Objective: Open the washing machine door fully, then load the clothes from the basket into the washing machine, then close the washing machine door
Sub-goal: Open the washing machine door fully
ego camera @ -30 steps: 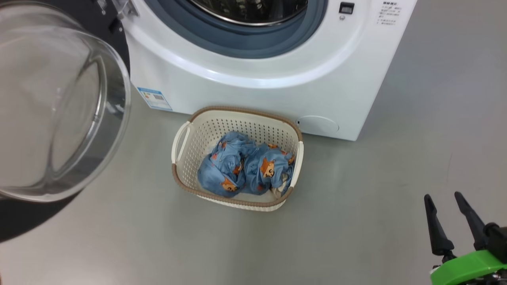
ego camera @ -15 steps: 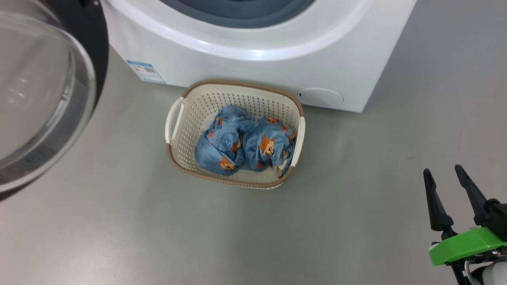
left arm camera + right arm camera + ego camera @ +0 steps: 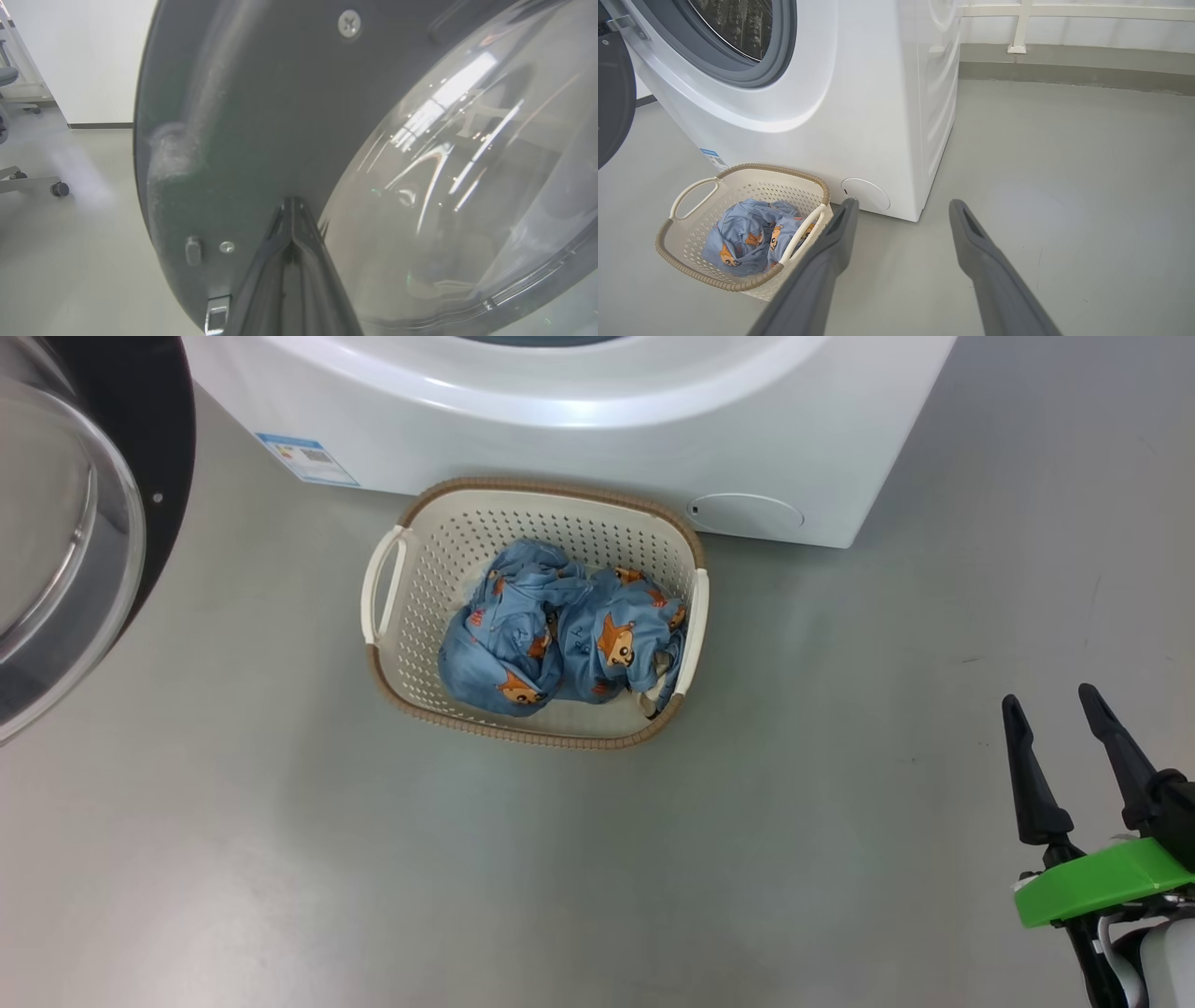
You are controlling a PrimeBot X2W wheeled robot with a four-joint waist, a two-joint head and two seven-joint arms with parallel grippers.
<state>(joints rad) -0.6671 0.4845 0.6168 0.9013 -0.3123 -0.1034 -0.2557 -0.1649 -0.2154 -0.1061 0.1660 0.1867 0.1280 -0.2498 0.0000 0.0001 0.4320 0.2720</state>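
Your clothes lie bundled in the basket, a light blue heap printed with orange-brown animal faces that sits toward its right side. None of the fabric hangs over the brown rim. The basket stands on the grey floor right in front of the washing machine. Its far rim is very close to the white front panel, but you cannot tell whether they touch.

A small blue label marks the machine's lower left corner. A round white cover sits at the lower right, just beyond the basket's far right corner. In your right wrist view the mouth of the machine is uncovered, with the grey gasket ringing the perforated steel drum.

To the left of the machine the washing machine door stands swung open. Its black rim surrounds the domed glass window.

Your left gripper has its fingers pressed together with nothing between them. The tips lie close against the door's inner face, where the black rim meets the glass, though contact is not clear. A screw shows on the rim above them.

Your right gripper is at the near right, well apart from the basket. Its two dark fingers are spread and empty above bare floor, with a green collar just behind them.
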